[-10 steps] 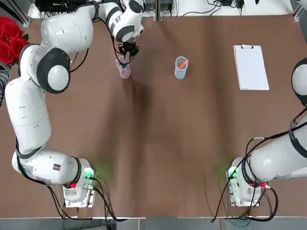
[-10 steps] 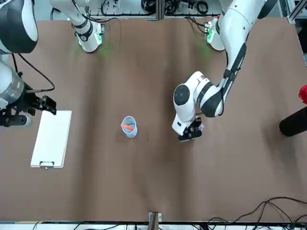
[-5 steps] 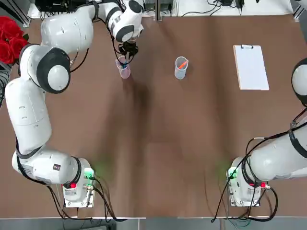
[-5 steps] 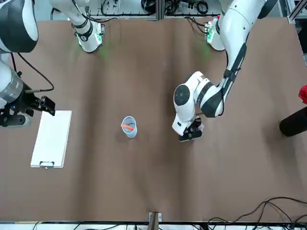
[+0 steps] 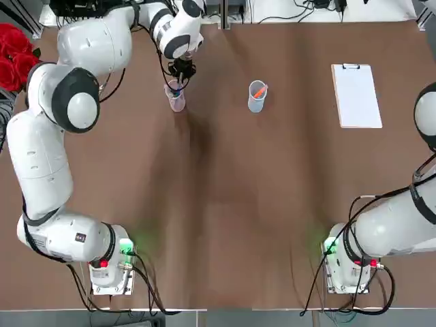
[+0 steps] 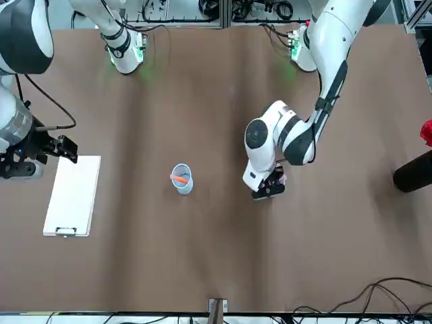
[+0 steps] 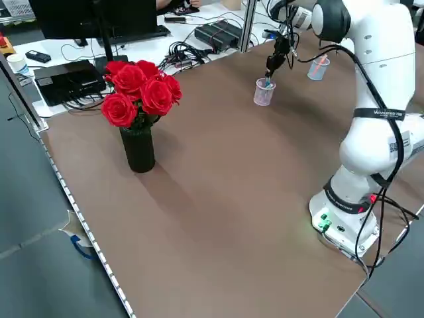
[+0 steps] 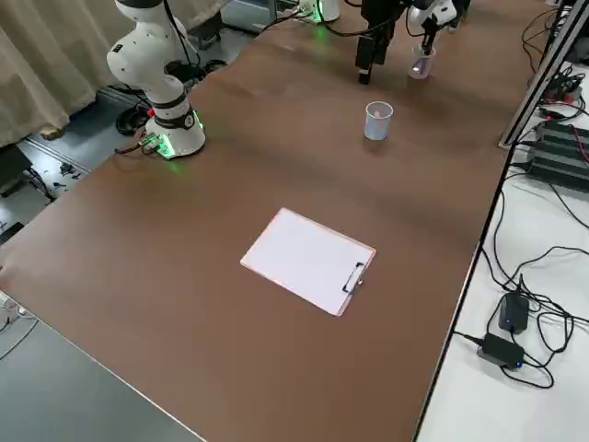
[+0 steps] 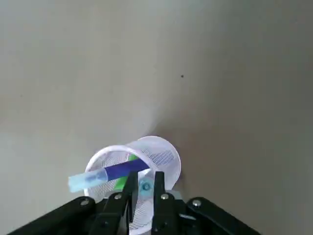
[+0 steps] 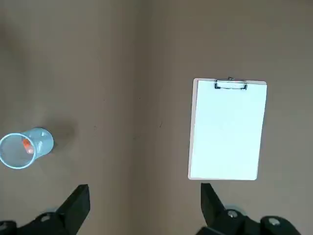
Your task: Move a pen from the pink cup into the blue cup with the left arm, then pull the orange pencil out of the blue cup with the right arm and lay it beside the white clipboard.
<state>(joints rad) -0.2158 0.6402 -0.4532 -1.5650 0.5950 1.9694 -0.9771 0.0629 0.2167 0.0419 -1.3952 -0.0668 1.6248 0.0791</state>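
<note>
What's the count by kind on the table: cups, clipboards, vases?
Cups: 2, the pink cup and the blue cup
Clipboards: 1, the white clipboard
Vases: 1, the dark vase with red roses
Total: 4

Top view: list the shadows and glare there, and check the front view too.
Top view: soft dark bands run down the brown table, with a faint green glow by each arm's base; front view: similar bands, plus a soft shadow beside the black vase.

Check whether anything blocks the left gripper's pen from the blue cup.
Nothing visible stands between the cups. The pen, between the left gripper's fingers, must still clear the pink cup's rim, then the blue cup's.
</note>
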